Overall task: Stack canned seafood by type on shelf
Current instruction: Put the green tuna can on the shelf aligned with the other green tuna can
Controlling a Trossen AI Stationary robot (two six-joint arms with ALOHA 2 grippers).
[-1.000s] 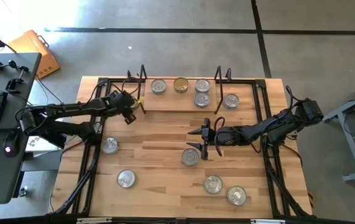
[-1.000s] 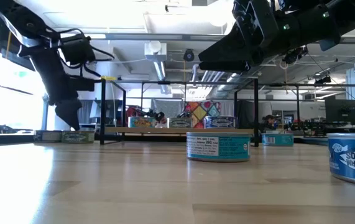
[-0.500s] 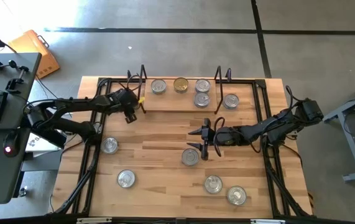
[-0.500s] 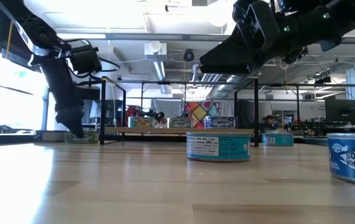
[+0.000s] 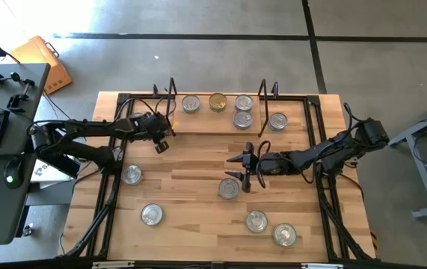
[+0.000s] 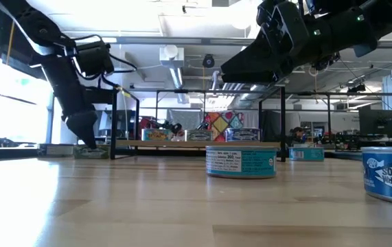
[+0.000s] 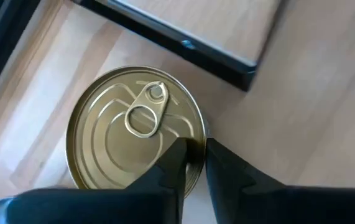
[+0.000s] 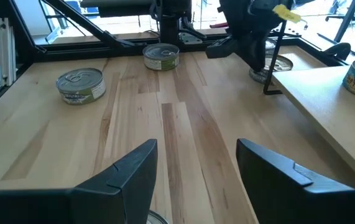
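A gold-topped tin (image 7: 133,130) with a pull tab stands on the table beside the shelf's (image 5: 220,121) left end. My left gripper (image 7: 193,146) comes down on it and hides it in the high view (image 5: 161,143). Several tins, one of them gold (image 5: 217,101), stand on the shelf board. My right gripper (image 5: 237,167) hovers open mid-table, level, just beyond a silver tin (image 5: 229,188) and touching nothing. My left gripper pinches the gold tin's rim (image 7: 203,130) on the side toward the table's middle, one finger (image 7: 172,163) over the lid and the other outside the wall. The fingers slant steeply down from above. The tin stands flat on the table, upright.
Loose silver tins lie on the table at the left (image 5: 131,175), near left (image 5: 152,215) and near right (image 5: 256,221), (image 5: 285,235). The shelf's black wire end frame (image 7: 183,40) stands close behind the gold tin. A desk with a keyboard stands off the table's left.
My left gripper has sunk toward the tabletop and shifted a little toward the near edge, coming down over the gold tin by the shelf's left end. The tin has stayed where it was.
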